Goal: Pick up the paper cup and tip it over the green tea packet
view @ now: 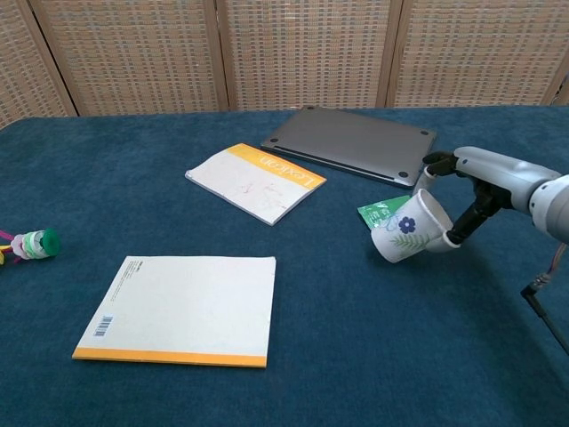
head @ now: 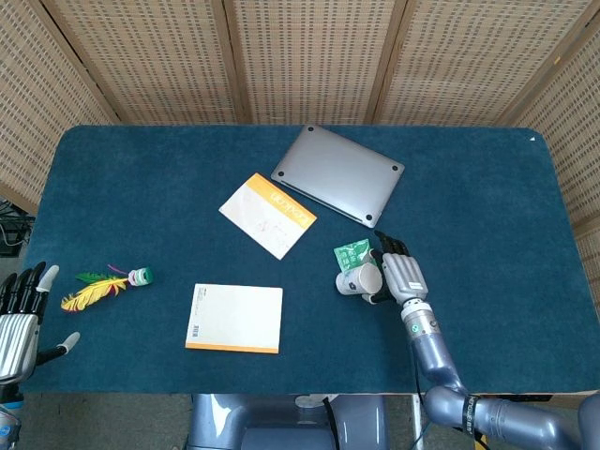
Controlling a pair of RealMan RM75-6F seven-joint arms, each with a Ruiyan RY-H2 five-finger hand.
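My right hand (head: 397,273) (view: 464,194) grips a white paper cup (head: 356,280) (view: 408,229) with a blue flower print. The cup is tilted on its side, its mouth turned away toward the hand in the chest view and its base toward the left. A green tea packet (head: 352,252) (view: 383,211) lies flat on the blue cloth just behind and beside the cup, partly covered by it. My left hand (head: 19,314) rests at the table's near left corner with fingers spread, holding nothing.
A closed grey laptop (head: 338,173) (view: 349,143) lies behind the packet. An orange-edged booklet (head: 268,214) (view: 256,181) and a white notebook (head: 234,317) (view: 181,307) lie mid-table. A feather toy (head: 105,286) with a green cap (view: 34,242) sits at the left.
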